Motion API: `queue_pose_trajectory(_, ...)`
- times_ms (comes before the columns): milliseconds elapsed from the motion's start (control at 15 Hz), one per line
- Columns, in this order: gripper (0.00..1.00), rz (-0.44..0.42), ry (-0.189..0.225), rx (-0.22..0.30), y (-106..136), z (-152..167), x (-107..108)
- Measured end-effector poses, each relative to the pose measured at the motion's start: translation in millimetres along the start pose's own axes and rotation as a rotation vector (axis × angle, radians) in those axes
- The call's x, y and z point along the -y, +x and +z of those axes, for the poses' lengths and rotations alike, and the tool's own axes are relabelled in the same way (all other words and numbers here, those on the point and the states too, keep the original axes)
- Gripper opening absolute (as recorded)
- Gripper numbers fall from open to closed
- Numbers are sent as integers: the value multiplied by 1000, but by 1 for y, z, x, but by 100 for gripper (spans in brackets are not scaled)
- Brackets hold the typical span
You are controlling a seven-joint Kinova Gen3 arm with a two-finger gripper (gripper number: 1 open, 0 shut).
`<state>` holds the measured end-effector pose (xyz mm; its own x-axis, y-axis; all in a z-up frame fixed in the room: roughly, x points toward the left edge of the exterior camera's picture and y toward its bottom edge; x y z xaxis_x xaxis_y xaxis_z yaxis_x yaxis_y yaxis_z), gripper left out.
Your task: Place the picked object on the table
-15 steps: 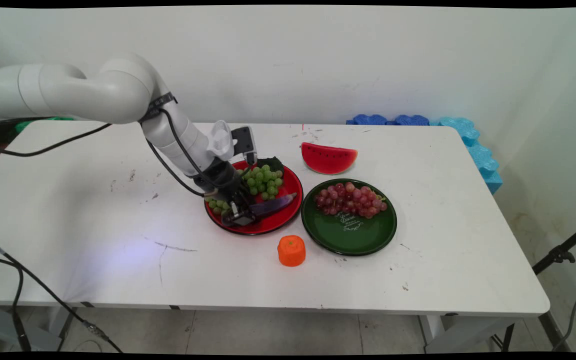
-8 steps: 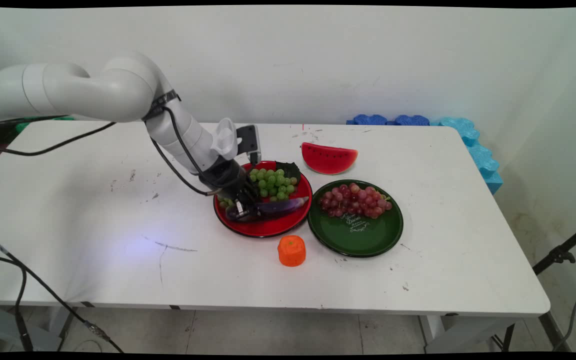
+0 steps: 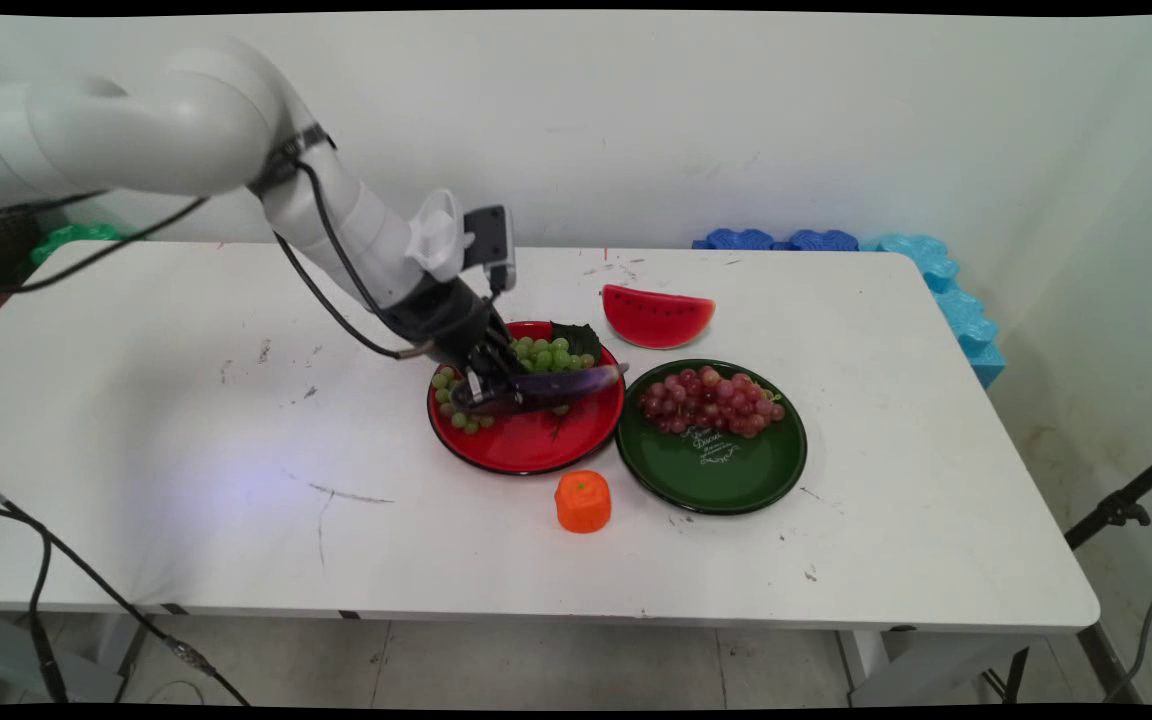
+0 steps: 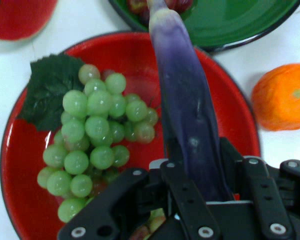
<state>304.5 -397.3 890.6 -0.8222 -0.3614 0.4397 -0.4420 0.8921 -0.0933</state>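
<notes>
Glossy purple eggplant (image 4: 187,115) clamped in gripper (image 4: 200,180) above round red plate (image 4: 20,165)

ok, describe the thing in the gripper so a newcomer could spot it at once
Find the red plate mid-table, left of the green plate. Above it the gripper holds an eggplant by one end. It is the only long, glossy purple thing; the green grapes beside it are small and round.
</notes>
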Motion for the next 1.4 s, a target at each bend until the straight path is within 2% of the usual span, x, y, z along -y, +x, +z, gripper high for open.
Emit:
queue_pose_trajectory(400, 0, 20, -51, -72, 34, -65, -36)
queue_pose_trajectory(667, 0, 23, -85, -95, 42, -78, -63)
queue_pose_trajectory(933, 0, 34, -109, -96, 40, -68, -91)
queue_pose_trajectory(1400, 0, 46, -131, -69, 17, -7, -122)
